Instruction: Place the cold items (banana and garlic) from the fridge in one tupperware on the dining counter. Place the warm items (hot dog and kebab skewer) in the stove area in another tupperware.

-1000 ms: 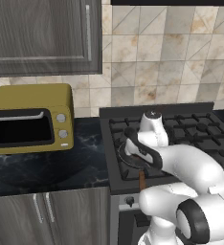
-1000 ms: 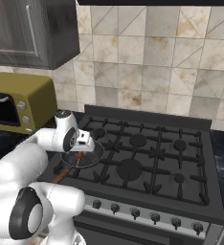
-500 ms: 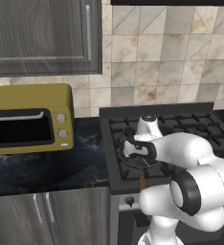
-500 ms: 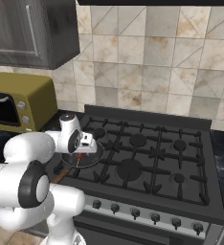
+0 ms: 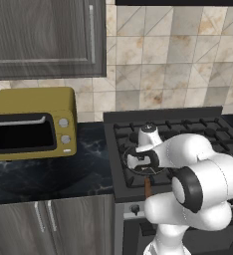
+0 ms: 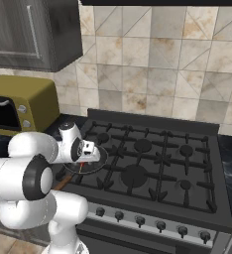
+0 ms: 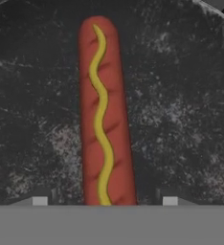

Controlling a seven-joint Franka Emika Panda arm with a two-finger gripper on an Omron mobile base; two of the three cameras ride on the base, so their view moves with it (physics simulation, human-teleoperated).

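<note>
The hot dog (image 7: 104, 119), a reddish-brown sausage with a wavy yellow mustard line, lies on the dark speckled floor of a pan (image 7: 181, 119). That pan (image 5: 147, 170) rests on the front left burner of the stove area (image 5: 188, 130), its brown handle (image 5: 147, 188) pointing toward me. My gripper (image 7: 105, 201) points down into the pan and straddles the near end of the hot dog. One fingertip (image 7: 39, 201) stands on each side with a gap to the sausage, so it is open. In the base views, the gripper (image 5: 137, 162) (image 6: 90, 151) hangs low over the pan (image 6: 88, 166).
A yellow toaster oven (image 5: 34, 122) (image 6: 19, 101) stands on the black counter (image 5: 49, 174) left of the range (image 6: 152, 158). Dark wall cabinets (image 5: 44, 35) hang above it. Raised burner grates (image 6: 138, 173) cover the stove top, with knobs along its front edge.
The arm has folded in closer and lower over the pan, and the hand has sunk a little toward it. The stove and toaster oven have not moved.
</note>
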